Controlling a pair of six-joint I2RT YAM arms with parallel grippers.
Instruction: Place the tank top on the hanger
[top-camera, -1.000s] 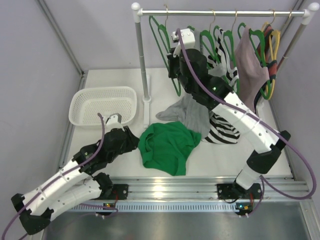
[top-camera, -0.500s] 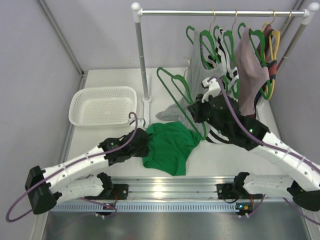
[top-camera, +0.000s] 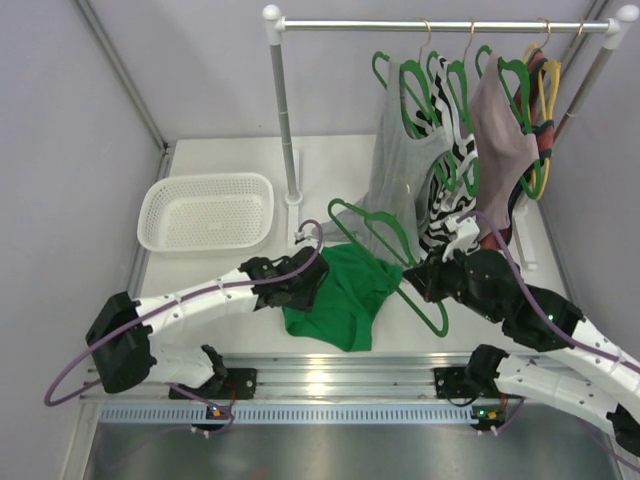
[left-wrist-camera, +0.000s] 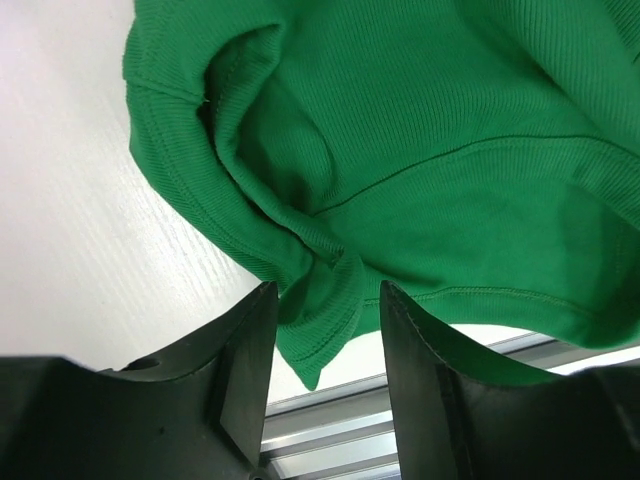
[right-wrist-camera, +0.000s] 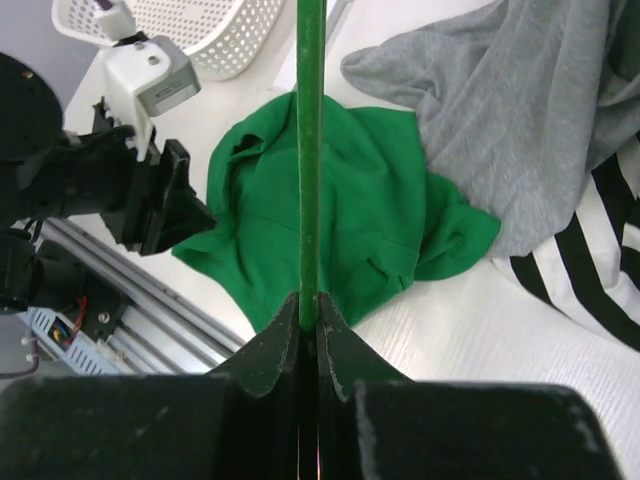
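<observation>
- Tank top: I see it lying crumpled on the tabletop, near the front edge and between the two arms. It is not on any hanger.
- Left pincer: released. In the left wrist view its two fingers stand apart, one on each side of a folded hem at the near left corner of the tank top. The fabric fold sits in the gap, and I cannot tell whether the fingers touch it.
- Right pincer: clenched on the hanger. In the right wrist view the thin green bar runs straight up from between the closed fingers and crosses over the tank top.
- Hanger position: in the top view I see it off the rail, tilted, with one end beyond the far edge of the tank top and the other end sticking out past the right pincer toward the front.
- Basket: white, on the left of the tabletop, well apart from the tank top.
- Rail load: several green hangers, a grey top, a striped top, a mauve garment and a yellow hanger.
- Grey top, lower part: it reaches down just beside the far right edge of the tank top, and the striped top hangs to its right.
</observation>
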